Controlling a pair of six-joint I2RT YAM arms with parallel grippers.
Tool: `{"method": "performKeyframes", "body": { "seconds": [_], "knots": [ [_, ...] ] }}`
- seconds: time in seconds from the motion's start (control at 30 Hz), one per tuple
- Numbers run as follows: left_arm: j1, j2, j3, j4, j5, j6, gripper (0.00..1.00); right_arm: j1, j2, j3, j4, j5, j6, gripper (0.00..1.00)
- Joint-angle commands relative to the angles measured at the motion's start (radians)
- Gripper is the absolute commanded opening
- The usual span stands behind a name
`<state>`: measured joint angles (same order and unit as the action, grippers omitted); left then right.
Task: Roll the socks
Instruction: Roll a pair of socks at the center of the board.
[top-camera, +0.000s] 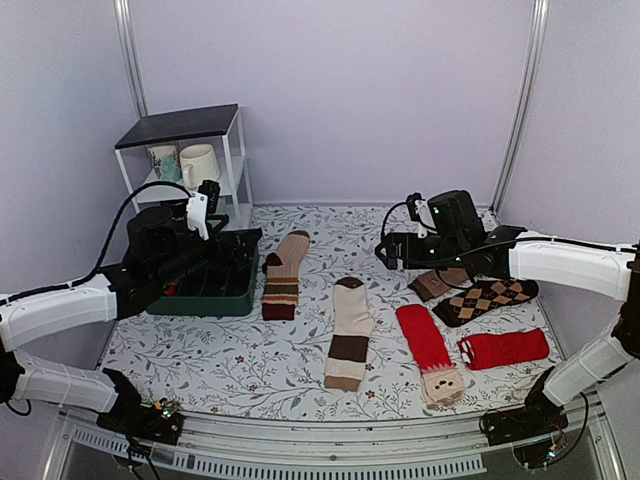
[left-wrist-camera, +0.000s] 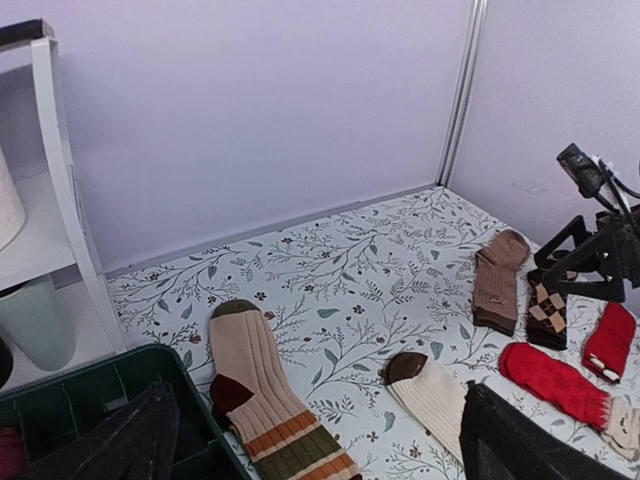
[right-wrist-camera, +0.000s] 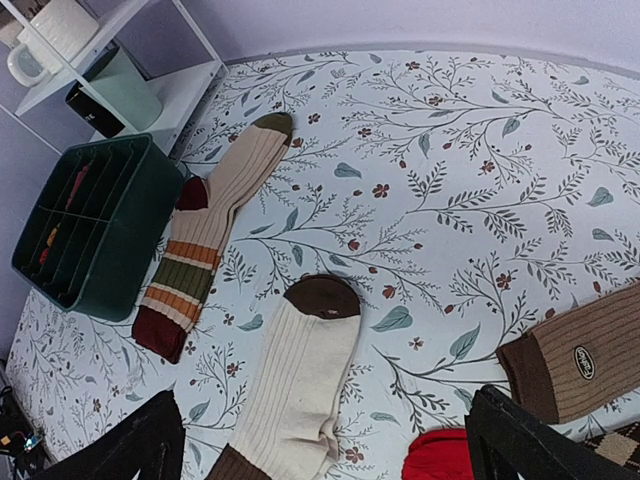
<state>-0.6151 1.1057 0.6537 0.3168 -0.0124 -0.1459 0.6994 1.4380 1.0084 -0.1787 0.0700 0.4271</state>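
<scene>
Sock (top-camera: 350, 335) flat at mid-table, untouched, between two raised arms.
Cream with a wide brown band, laid lengthwise (striped tan sock (top-camera: 283, 275) left, red sock (top-camera: 422, 335) right); left gripper (left-wrist-camera: 320, 400) above green bin (top-camera: 205, 305), right gripper (right-wrist-camera: 327, 398) far right, jaws wide apart, holding nothing.

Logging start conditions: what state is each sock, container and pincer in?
cream sock: flat, unrolled
striped sock: flat, unrolled
long red sock: flat, unrolled
argyle sock: flat
brown sock: flat
green bin: upright
left pincer: open, empty
right pincer: open, empty
</scene>
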Motion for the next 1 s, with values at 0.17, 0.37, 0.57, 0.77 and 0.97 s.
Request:
{"method": "performKeyframes", "body": {
  "seconds": [0.17,0.37,0.57,0.77,0.97],
  "knots": [
    [0.001,0.019,0.034,0.014,-0.010,0.008,0.99,0.002,-0.041,-0.017,-0.001,-0.046,-0.081,1.00],
    [0.001,0.010,0.029,0.010,0.044,0.014,0.99,0.002,-0.091,-0.072,0.025,-0.199,-0.155,1.00],
    [-0.011,0.052,0.012,0.008,0.270,0.022,0.99,0.020,-0.203,-0.288,0.156,-0.476,-0.164,1.00],
    [-0.031,0.042,-0.136,0.171,0.473,0.018,0.99,0.206,-0.309,-0.552,0.353,-0.532,-0.128,0.96],
    [-0.098,0.105,-0.197,0.250,0.494,0.000,0.98,0.319,-0.364,-0.675,0.591,-0.545,-0.056,0.90]
  ]
}}
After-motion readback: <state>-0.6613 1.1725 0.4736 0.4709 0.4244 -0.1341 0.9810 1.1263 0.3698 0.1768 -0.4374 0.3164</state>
